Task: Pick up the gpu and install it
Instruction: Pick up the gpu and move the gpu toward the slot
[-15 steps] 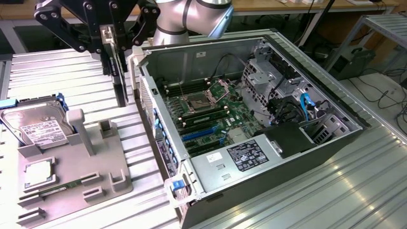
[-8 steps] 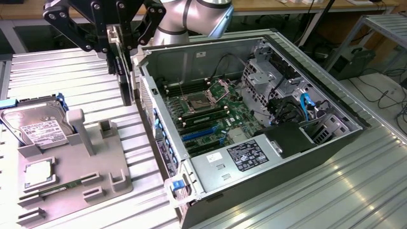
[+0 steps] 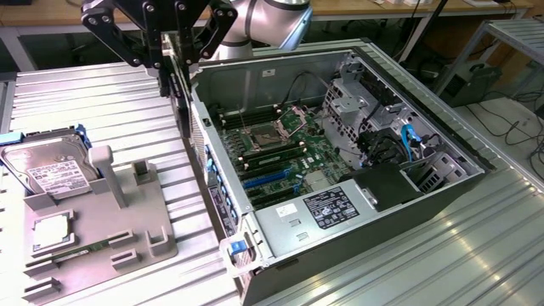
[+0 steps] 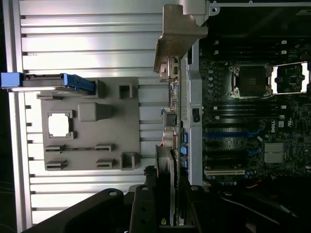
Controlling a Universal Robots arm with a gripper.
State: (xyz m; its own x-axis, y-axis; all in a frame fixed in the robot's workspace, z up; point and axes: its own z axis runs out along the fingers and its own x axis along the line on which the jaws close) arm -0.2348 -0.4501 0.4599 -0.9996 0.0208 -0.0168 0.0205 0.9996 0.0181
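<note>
Exterior view, left to right. At the frame's left, a grey fixture lies on the ridged metal table. It carries a silver labelled hard drive in a blue caddy, a square silver chip and a thin green memory stick.

At the upper left of centre, the gripper hangs from above with its jaws clenched on the gpu. The card is held upright and edge-on, off the fixture and just beside the left-hand wall of the open computer case. Whether card and wall touch cannot be told.

The case fills the centre and right of the frame, with the motherboard exposed inside.

In the wrist view, the gpu runs from the gripper to its silver bracket, between the fixture and the motherboard.
</note>
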